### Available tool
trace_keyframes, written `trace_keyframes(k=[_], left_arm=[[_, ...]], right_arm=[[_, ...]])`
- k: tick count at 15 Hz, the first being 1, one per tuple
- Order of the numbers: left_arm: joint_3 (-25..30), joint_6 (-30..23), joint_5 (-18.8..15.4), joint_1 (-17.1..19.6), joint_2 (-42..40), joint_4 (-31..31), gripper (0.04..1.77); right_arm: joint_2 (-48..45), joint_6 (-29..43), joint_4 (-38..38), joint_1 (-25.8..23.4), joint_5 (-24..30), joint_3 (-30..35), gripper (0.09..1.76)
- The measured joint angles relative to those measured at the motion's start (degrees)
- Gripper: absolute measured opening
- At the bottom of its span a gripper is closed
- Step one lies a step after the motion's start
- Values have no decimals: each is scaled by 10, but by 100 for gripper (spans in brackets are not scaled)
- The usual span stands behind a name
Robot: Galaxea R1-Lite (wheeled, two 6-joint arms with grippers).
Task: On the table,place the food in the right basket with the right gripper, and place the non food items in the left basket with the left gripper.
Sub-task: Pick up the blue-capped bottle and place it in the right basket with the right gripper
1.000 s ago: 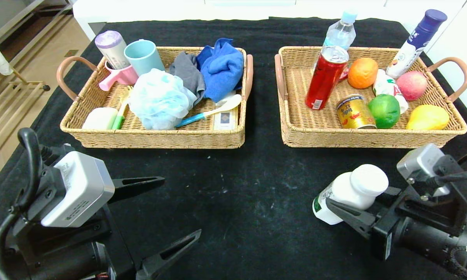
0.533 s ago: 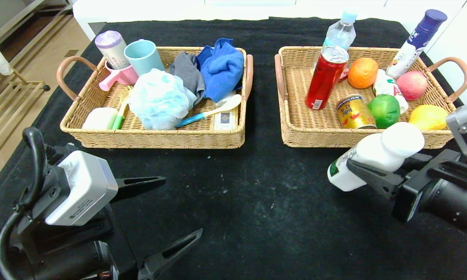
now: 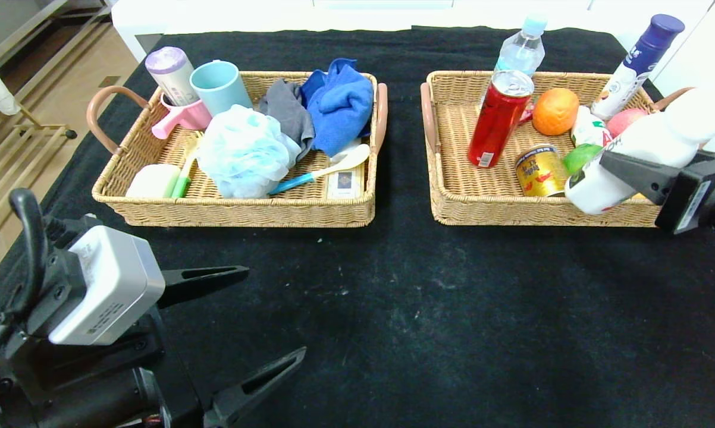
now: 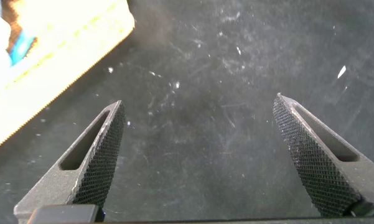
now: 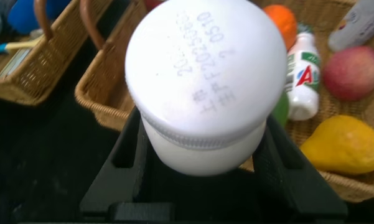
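My right gripper (image 3: 616,165) is shut on a white bottle with a white cap (image 3: 637,148) and holds it tilted above the front right corner of the right basket (image 3: 542,215). In the right wrist view the bottle (image 5: 205,81) fills the space between my right gripper's (image 5: 202,134) jaws, with the basket's fruit beyond it. My left gripper (image 3: 274,312) is open and empty, low over the table at the front left, and the left wrist view shows only black cloth between its fingers (image 4: 99,155). The left basket (image 3: 244,212) stands at the back left.
The right basket holds a red can (image 3: 500,119), a gold can (image 3: 542,172), an orange (image 3: 555,111), a green fruit (image 3: 580,156), an apple (image 3: 622,122) and a yellow pear (image 5: 342,146). The left basket holds cups, cloths, a blue loofah (image 3: 244,151) and a spoon.
My right gripper has lifted the white bottle off the table's front right and carried it back and right, over the right basket's front corner. My left arm has barely shifted.
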Motion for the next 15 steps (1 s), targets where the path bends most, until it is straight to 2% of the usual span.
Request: trace_keyframes(k=[8,15], left_arm=[[-2,1,2,2,-21,0,172],[-4,3,2,0,-30,0,172]], right_arm=[[86,26,-7,-28,-7,-126,96],[169,33,-16,-49,-9,-200,96]])
